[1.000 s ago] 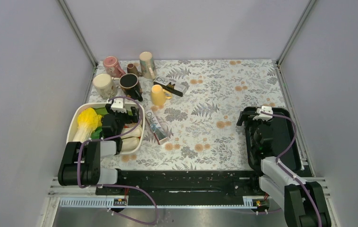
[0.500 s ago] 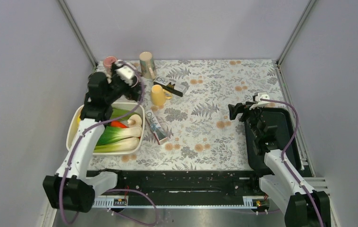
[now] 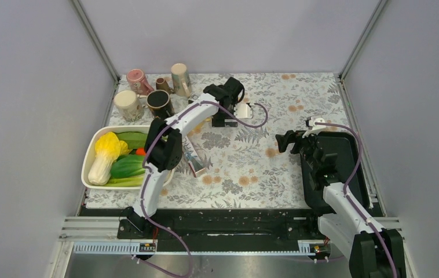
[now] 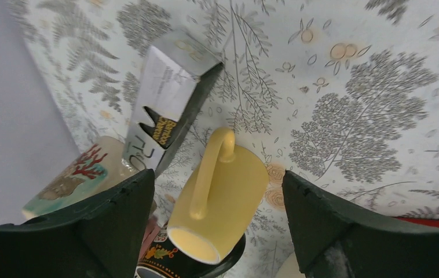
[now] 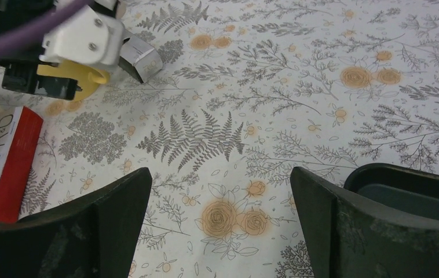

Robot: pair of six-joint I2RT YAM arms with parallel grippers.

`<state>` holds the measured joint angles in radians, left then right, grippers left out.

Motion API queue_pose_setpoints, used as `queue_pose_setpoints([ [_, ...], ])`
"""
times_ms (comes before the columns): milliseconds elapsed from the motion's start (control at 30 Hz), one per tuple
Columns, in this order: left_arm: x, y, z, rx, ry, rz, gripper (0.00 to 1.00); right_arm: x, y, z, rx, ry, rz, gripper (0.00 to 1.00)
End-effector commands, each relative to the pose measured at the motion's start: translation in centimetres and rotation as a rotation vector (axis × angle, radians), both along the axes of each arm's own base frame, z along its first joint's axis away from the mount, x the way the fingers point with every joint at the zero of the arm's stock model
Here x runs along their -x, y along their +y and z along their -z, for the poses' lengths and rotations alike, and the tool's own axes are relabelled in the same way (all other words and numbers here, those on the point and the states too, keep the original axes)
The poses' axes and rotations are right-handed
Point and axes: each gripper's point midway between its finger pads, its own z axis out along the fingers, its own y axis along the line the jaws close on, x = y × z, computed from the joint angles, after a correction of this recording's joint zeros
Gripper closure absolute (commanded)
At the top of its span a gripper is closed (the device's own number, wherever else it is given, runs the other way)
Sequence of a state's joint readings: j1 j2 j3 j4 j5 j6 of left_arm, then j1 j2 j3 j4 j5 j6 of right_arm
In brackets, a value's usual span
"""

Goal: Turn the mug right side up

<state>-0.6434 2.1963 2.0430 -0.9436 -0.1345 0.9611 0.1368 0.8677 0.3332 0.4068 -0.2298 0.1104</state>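
Observation:
The yellow mug [image 4: 224, 197] stands upside down on the floral table, base up, handle facing the left wrist camera. My left gripper [image 4: 217, 175] is open and straddles it, with a gap to each finger. In the top view my left gripper [image 3: 218, 119] reaches to the back middle of the table and hides the mug. A sliver of the mug [image 5: 81, 74] shows under the left gripper in the right wrist view. My right gripper [image 3: 285, 141] is open and empty, well above the bare cloth [image 5: 220, 174] to the right of the middle.
A long dark box [image 4: 168, 98] lies just behind the mug. A black mug [image 3: 159, 101], cream mug [image 3: 127, 104], pink mug [image 3: 137, 80] and beige mug [image 3: 179, 78] crowd the back left. A red-and-white box [image 3: 193, 153], a white vegetable tub [image 3: 90, 156], a black tray [image 3: 344, 168].
My left arm has swung right from the back-left mugs and now sits with open jaws around the yellow mug. My right gripper has edged slightly left.

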Motion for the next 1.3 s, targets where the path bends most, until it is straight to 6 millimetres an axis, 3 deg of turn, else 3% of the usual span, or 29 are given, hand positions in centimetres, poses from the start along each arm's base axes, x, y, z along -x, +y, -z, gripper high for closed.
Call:
queue_pose_setpoints([
  [0, -2.5, 3.1, -1.0, -0.202, -0.066, -0.017, 0.16, -0.8, 0.4, -0.9, -0.008, -0.020, -0.010, 0.00],
  [100, -3.4, 4.4, 0.9, -0.239, -0.038, -0.050, 0.18, -0.9, 0.4, -0.5, -0.005, 0.001, -0.010, 0.01],
  [267, -5.0, 6.3, 2.9, -0.259, -0.040, -0.103, 0.36, -1.0, 0.4, -0.4, -0.007, 0.006, -0.008, 0.01],
  [500, -4.7, 7.7, 5.3, -0.281, -0.004, -0.107, 0.47, -1.1, 0.2, -0.2, -0.002, 0.011, 0.005, 0.01],
  [733, -3.4, 7.8, 7.5, -0.285, 0.056, -0.102, 0.81, -1.1, 0.2, 0.1, 0.000, 0.022, 0.004, 0.01],
  [800, -3.1, 8.0, 7.6, -0.289, 0.061, -0.104, 0.97, -1.1, 0.2, 0.0, 0.000, 0.021, 0.004, 0.01],
  [967, -3.3, 7.5, 5.2, -0.229, 0.008, -0.160, 1.00, -1.0, 0.4, -0.2, -0.004, 0.016, -0.007, 0.01],
  [1167, -4.2, 5.0, -3.3, 0.103, -0.191, -0.319, 1.00, -0.2, 2.3, -1.7, -0.055, 0.051, -0.114, 0.01],
  [1267, -3.6, 4.2, -6.1, 0.260, -0.241, -0.355, 1.00, 0.3, 4.2, -3.3, -0.122, 0.068, -0.206, 0.00],
])
